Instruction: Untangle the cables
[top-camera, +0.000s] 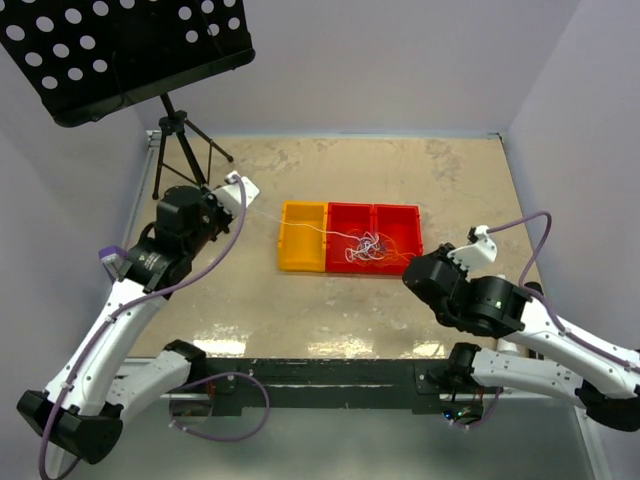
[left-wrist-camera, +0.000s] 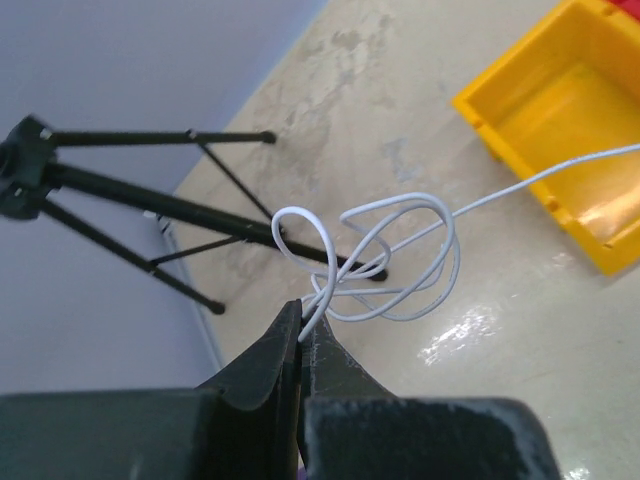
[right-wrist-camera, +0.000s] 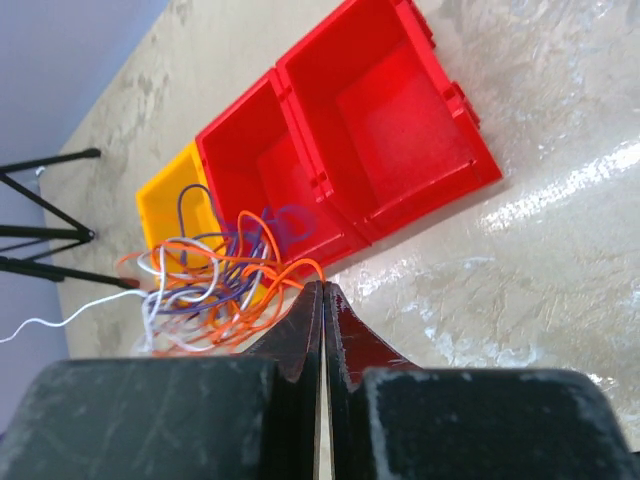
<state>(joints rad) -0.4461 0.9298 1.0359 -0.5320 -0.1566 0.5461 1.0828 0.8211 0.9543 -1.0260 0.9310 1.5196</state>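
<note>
The cables are a tangle (top-camera: 366, 248) of white, orange and purple strands over the two red bins (top-camera: 400, 215). One white cable (top-camera: 300, 227) runs taut from the tangle, across the yellow bin (top-camera: 300, 262), to my left gripper (top-camera: 241, 199). In the left wrist view that gripper (left-wrist-camera: 303, 315) is shut on the end of the white cable (left-wrist-camera: 402, 262), which coils in loops just past the tips. My right gripper (top-camera: 413, 264) sits at the tangle's right side. In the right wrist view it (right-wrist-camera: 323, 287) is shut on an orange cable (right-wrist-camera: 285, 272) leading into the tangle (right-wrist-camera: 205, 285).
A black tripod (top-camera: 180, 140) carrying a perforated black stand (top-camera: 120, 45) stands at the back left, close behind the left arm. The three bins sit side by side mid-table. White walls enclose the table on the left, back and right.
</note>
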